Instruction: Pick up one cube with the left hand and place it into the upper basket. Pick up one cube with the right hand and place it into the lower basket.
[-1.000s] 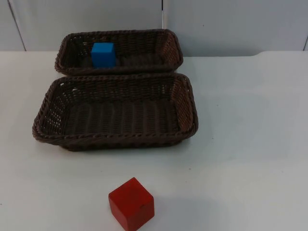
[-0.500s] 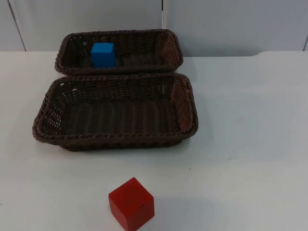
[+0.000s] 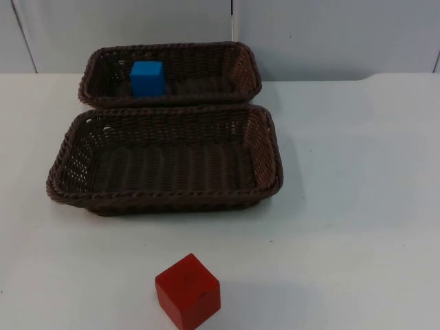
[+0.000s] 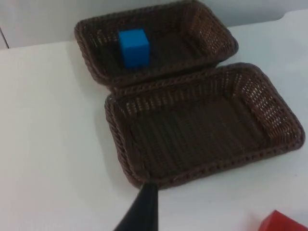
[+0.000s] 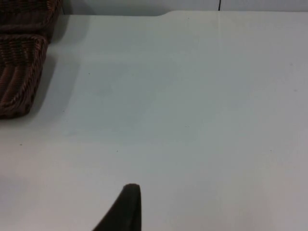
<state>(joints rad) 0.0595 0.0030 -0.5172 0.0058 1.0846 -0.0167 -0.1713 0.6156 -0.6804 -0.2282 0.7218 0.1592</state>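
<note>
1. Only one black fingertip of the left gripper (image 4: 144, 207) can be made out in the left wrist view, raised over the white table (image 3: 357, 179) just short of the lower basket's near rim; with the other finger cut off, I cannot tell whether the claw is spread or pressed together.
2. Likewise, the right gripper (image 5: 126, 207) shows a single dark fingertip above bare table, well apart from both baskets, so its state cannot be told either.
3. Outward from the left claw lies the lower basket (image 3: 165, 161), brown wicker with nothing in it.
4. Touching its far rim is the upper basket (image 3: 172, 72), which holds the blue cube (image 3: 147, 78) toward its left end; the cube's base is hidden behind the rim in the top view.
5. On the table in front of the lower basket rests the red cube (image 3: 188, 290), apart from it; the left wrist view catches just one corner of it.
6. Behind the baskets stands the grey partition wall (image 3: 330, 34).
</note>
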